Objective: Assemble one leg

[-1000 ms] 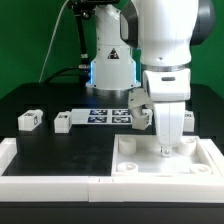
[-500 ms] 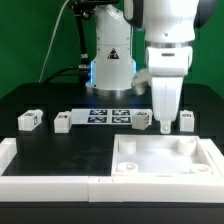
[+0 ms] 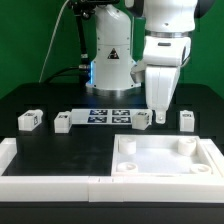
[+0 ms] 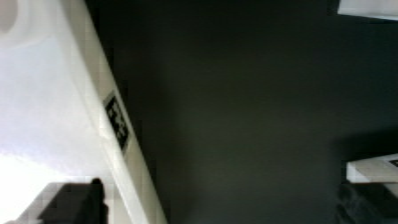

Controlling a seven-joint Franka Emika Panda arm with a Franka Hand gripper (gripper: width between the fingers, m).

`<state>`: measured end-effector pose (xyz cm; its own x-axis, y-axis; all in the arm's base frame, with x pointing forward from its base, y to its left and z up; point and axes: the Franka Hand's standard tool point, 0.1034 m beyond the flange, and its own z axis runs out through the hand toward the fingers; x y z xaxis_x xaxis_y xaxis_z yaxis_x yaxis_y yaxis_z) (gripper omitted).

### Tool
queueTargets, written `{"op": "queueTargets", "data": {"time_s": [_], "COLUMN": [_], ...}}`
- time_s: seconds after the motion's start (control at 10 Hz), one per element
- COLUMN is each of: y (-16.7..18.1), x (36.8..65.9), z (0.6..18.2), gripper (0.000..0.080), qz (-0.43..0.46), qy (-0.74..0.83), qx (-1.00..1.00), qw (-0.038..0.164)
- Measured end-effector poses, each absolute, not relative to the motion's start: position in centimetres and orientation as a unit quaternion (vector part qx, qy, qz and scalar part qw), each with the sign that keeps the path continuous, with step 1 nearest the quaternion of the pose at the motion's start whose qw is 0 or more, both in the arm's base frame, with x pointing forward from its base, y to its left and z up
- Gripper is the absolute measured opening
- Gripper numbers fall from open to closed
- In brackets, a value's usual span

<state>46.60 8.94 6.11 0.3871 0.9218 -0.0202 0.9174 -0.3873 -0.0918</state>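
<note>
Bright, even overhead light in the exterior view; the wrist view is soft, with the white panel at its left bright and washed out.

Table top (image 3: 60, 145) — black, matt, smooth. Panel (image 3: 165, 160) near the gripper (image 3: 160, 118): white plastic, smooth, slight sheen. Leg (image 3: 142, 120) just beside the gripper: white plastic, matt, tags printed black-and-white. Arm casing (image 3: 165, 50) above the gripper — white, glossy, with reflections.

We'd call this a robotics lab rig, not anybody's home: a white arm (image 3: 165, 40) on a blue-lit base (image 3: 110, 72), a plain green backdrop (image 3: 30, 40), a black desk (image 3: 60, 150), the marker board (image 3: 105, 115) full of square tags, and tags even on the leg (image 3: 28, 120) at the exterior view's left.
</note>
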Motion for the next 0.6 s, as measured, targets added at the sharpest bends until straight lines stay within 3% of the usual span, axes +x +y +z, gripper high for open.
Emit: {"op": "queueTargets", "data": {"time_s": [0.3, 0.6], "y": [9.0, 9.9], "x": [46.5, 43.4], "z": [6.1, 5.2], "gripper": [0.0649, 0.0649], "qz": [0.039, 0.057], "qy": [-0.414, -0.167], "qx": [-0.909, -0.984], "qw": [0.028, 0.025]}}
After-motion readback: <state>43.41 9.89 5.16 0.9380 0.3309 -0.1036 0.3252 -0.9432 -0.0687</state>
